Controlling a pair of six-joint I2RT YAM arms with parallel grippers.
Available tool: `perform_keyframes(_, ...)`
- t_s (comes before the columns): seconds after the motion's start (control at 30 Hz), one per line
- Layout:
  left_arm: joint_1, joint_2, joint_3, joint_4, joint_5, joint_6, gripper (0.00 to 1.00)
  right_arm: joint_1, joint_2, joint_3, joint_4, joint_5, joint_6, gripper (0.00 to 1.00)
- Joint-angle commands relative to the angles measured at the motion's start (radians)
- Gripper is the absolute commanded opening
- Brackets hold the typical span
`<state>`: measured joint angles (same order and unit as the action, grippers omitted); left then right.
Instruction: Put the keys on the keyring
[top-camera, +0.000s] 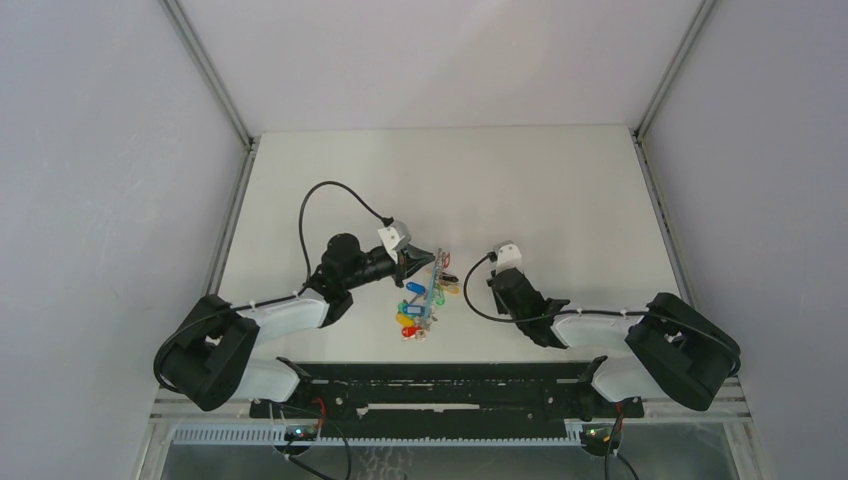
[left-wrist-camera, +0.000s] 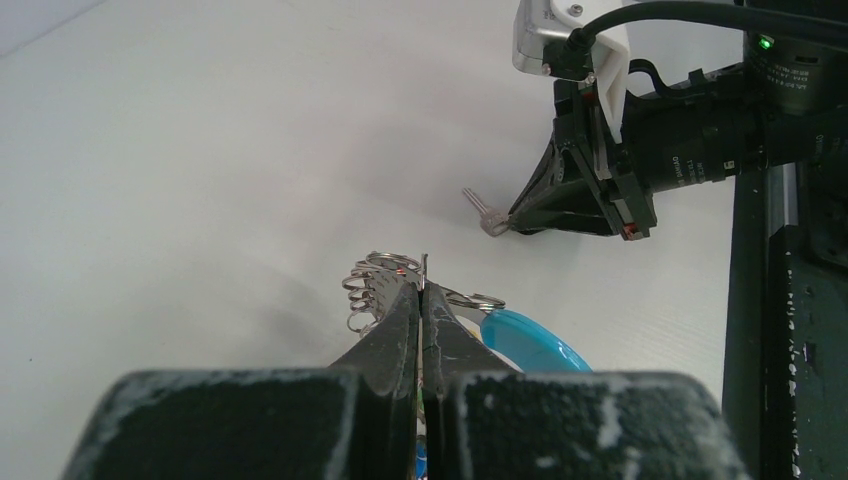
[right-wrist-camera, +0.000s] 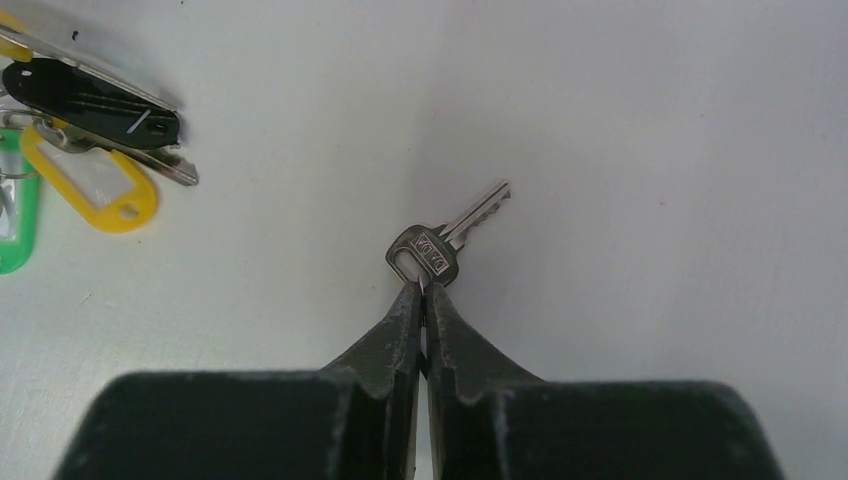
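The left claw (left-wrist-camera: 421, 290) gripped the keyring (left-wrist-camera: 378, 283) in its closed tips, while the right claw (right-wrist-camera: 422, 292) pinched the head of a silvery key (right-wrist-camera: 440, 245) nearby.

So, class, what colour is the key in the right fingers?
Silver; the key shows best in the right wrist view.

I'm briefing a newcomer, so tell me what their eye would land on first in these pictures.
The bare silver key stands out first, pinched by its head in the right gripper, just right of the table's middle. Facing it, the left gripper is clamped on the keyring, with its small silvery loops and turquoise segment. Between the arms lies a bright bundle of coloured key tags.
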<state>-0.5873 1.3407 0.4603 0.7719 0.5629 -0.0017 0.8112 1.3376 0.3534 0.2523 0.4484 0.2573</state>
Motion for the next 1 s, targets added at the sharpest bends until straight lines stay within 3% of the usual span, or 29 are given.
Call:
perform_keyframes(0.0, -0.008, -0.027, 0.059, 0.018, 0.028, 0.021, 0.0, -0.004, -0.01, 0.048, -0.039, 0.014, 0.03, 0.0)
perform_keyframes(0.27, -0.009, -0.029, 0.058, 0.017, 0.031, 0.027, 0.0, -0.056, -0.005, 0.229, -0.325, -0.136, 0.035, 0.0)
perform_keyframes(0.5, -0.009, -0.032, 0.057, 0.01, 0.031, 0.036, 0.0, -0.066, 0.201, 0.467, -0.601, -0.218, 0.028, 0.0)
perform_keyframes(0.67, -0.011, -0.044, 0.063, -0.03, 0.018, 0.059, 0.0, -0.053, 0.287, 0.537, -0.659, -0.234, 0.03, 0.0)
perform_keyframes(0.87, -0.013, -0.044, 0.063, -0.03, 0.016, 0.06, 0.0, -0.038, 0.284, 0.551, -0.66, -0.223, 0.031, 0.0)
perform_keyframes(0.97, -0.013, -0.044, 0.063, -0.03, 0.014, 0.06, 0.0, -0.028, 0.239, 0.539, -0.634, -0.216, 0.019, 0.08)
